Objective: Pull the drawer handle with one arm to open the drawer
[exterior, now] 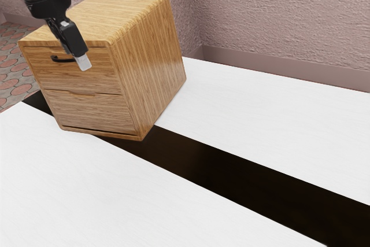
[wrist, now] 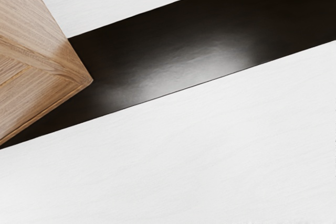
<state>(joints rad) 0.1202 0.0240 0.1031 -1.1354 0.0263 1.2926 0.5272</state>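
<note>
gripper [exterior: 82, 62] hangs down in front of the upper drawer [exterior: 98, 76] of the wooden cabinet [exterior: 144, 50], right at the exterior view's right end of the black handle [exterior: 59, 59]. spread or pinching the handle? can't tell. drawer front looks flush with the cabinet, which stands on the white table [exterior: 266, 114].

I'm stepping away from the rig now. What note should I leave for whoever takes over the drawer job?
The gripper hangs at the black handle of the top drawer, near the handle's end toward the exterior view's right; grip unconfirmed. The wooden cabinet stands on the white table, across its dark stripe. The drawer looks shut, flush with the front. Done: approach. Left: grasp the handle, pull the drawer out.
</note>
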